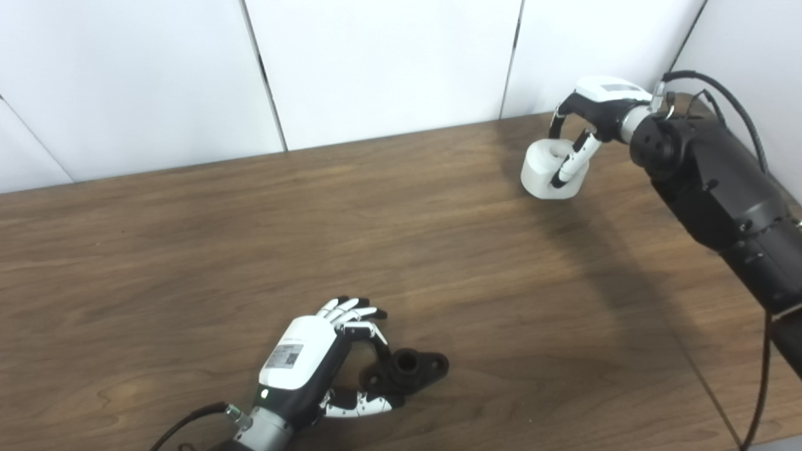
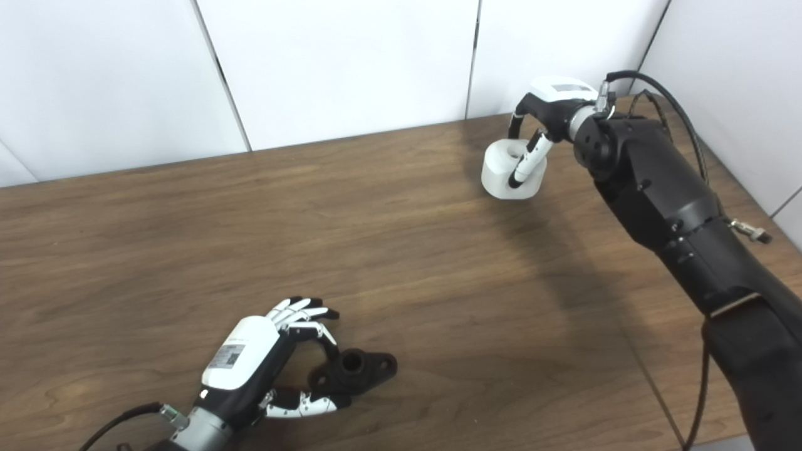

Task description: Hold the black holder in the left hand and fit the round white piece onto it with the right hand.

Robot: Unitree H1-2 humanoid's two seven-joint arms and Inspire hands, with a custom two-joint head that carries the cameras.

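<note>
Left hand (image 1: 313, 357) low near the front edge of the tabletop (image 1: 188, 238), left of centre. Fingers spread and extended, thumb reaching under toward the black holder (image 1: 404, 371). Holder lies flat on the wood just right of the hand, its central socket facing up, flanges to either side. Thumb tip and one curled finger appear to touch the holder's near end; holder pinched between them.

Right hand (image 1: 583, 134) far off by the back right corner, well apart from the holder. Fingers wrapped over the round white piece (image 1: 546, 170), one finger hooked into its centre hole; piece not yet grasped. Whether it rests on the wood or is lifted, cannot tell.

Right forearm (image 1: 720, 200), black, with cable (image 1: 739, 113), runs along the right edge. White wall panels (image 1: 376, 62) behind the back edge. Bare wood between the two hands.
</note>
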